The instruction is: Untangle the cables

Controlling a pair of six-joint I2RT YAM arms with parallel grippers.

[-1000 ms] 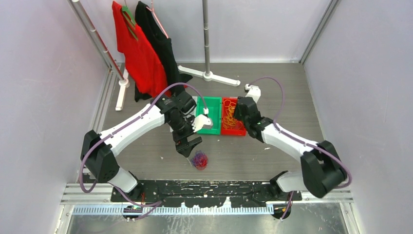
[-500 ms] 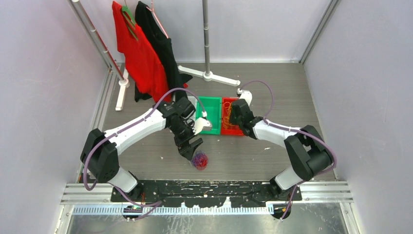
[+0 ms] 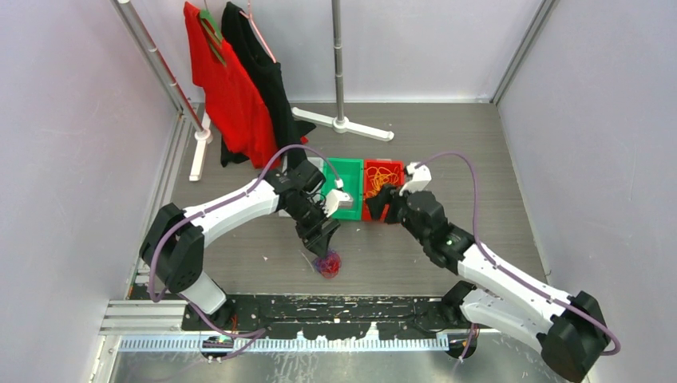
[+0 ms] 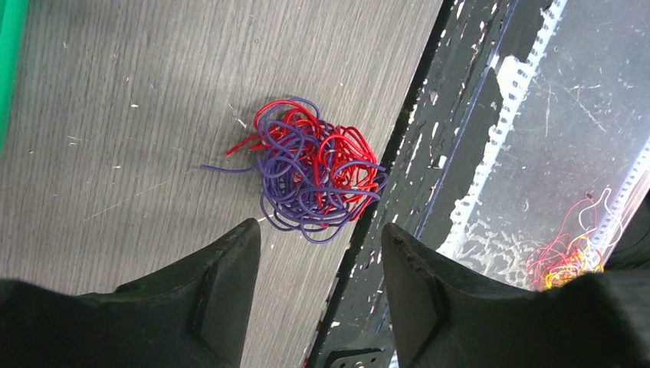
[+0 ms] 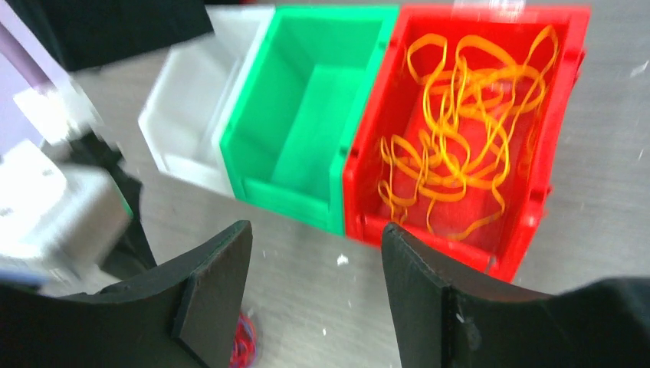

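1. Grey wood-grain bench (image 3: 495,175) carries everything.
2. Red bin (image 5: 364,192), upper right of the right wrist view, holds the orange-yellow cable (image 5: 452,138); right jaws gape over it, empty.
3. Red-and-purple cables (image 4: 314,172) (one knotted wad) lie mid-frame in the left wrist view; left jaws stand apart nearby, gripping nothing.

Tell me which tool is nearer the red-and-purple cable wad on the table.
Left. The left tool hovers open right next to the wad; the right tool is open too, off by the red bin, well away.
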